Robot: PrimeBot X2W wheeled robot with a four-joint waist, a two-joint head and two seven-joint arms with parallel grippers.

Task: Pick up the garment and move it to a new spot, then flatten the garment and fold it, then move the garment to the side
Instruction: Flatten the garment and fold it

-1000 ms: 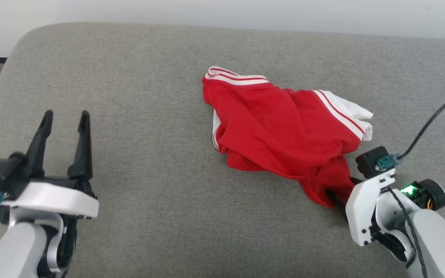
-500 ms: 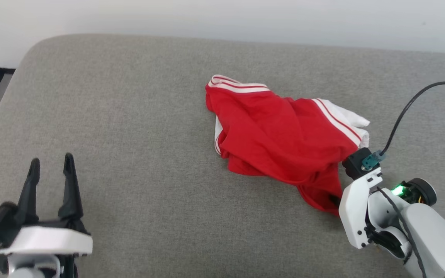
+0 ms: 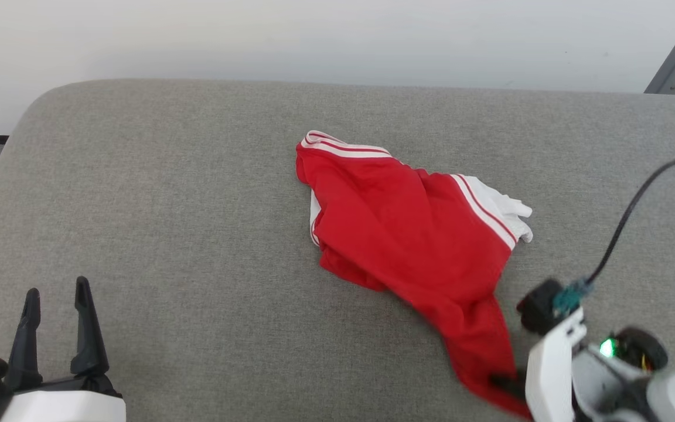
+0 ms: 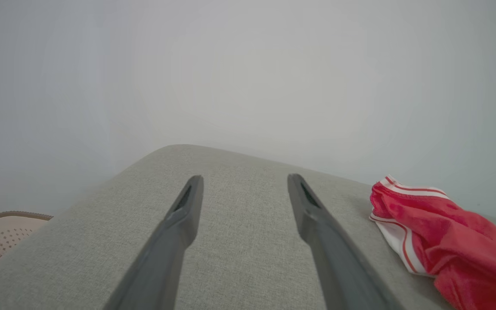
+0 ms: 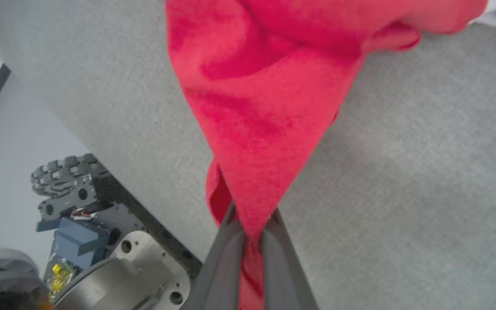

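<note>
The grey cushion is bare across the whole left half of the head view, from the left gripper, fingers spread at the lower left, up to the rounded upper-left corner. Right of centre the garment lies heaped, its tail stretched to the lower right, where the right gripper pinches it. Bare strips run above it and to its right — there a black cable arcs over the cushion. The wall closes the top edge.
</note>
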